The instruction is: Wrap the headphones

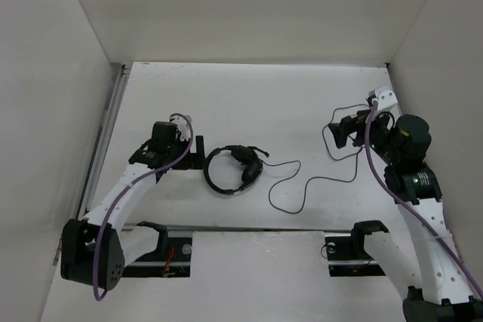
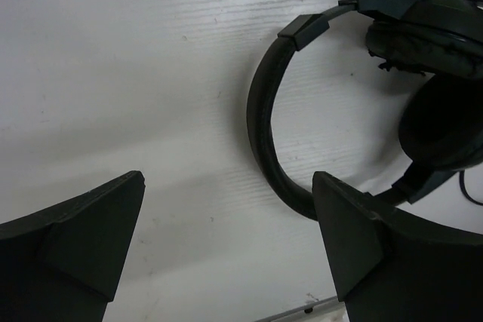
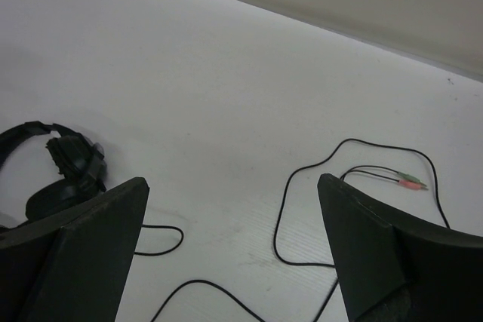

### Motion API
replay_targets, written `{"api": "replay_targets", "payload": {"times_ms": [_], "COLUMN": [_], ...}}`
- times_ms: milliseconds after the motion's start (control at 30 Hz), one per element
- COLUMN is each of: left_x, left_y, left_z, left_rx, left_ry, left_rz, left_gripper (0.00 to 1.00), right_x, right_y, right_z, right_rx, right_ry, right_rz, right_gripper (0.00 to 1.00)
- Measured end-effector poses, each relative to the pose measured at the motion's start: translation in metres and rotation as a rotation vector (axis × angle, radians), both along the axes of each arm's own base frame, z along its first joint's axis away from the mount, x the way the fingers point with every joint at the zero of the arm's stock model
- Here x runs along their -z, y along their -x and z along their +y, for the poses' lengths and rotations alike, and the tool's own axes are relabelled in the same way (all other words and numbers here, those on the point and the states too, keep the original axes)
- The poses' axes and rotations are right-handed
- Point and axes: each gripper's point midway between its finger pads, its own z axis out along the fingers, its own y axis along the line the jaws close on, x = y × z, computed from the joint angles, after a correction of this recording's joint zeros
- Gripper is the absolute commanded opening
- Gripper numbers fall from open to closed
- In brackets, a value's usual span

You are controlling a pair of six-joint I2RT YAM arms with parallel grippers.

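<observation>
The black headphones (image 1: 235, 169) lie flat on the white table, left of centre. Their thin black cord (image 1: 289, 185) snakes right in loops toward my right gripper. My left gripper (image 1: 198, 159) is open and empty just left of the headband. In the left wrist view the headband (image 2: 260, 122) curves past my right finger (image 2: 362, 239), and the ear cups (image 2: 434, 32) sit at the upper right; the left gripper (image 2: 228, 179) holds nothing. My right gripper (image 1: 341, 135) is open and empty above the cord's far end. The right wrist view shows the right gripper (image 3: 232, 182), the cord (image 3: 280, 213), its pink and green plugs (image 3: 408, 182) and the headphones (image 3: 64, 162).
White walls (image 1: 249, 5) enclose the table on three sides. A metal rail (image 1: 106, 133) runs along the left edge. The near edge has a black mounting strip (image 1: 249, 250) between the arm bases.
</observation>
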Motion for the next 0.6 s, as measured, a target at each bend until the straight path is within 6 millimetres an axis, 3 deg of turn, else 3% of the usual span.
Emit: {"api": "replay_targets", "payload": {"times_ms": [233,600], "left_x": [0.016,0.035], "left_y": [-0.015,-0.002], "left_z": [-0.012,-0.032], "left_rx": [0.04,0.139], "left_ry": [-0.04,-0.073], "left_rz": [-0.009,0.012], "left_gripper": [0.89,0.76], "right_x": [0.0,-0.003], "right_y": [-0.006,-0.015], "right_z": [0.006,0.007], "right_rx": [-0.014,-0.012], "right_ry": [-0.045,-0.061], "right_rz": [0.0,-0.012], "right_gripper": [1.0,1.0]}}
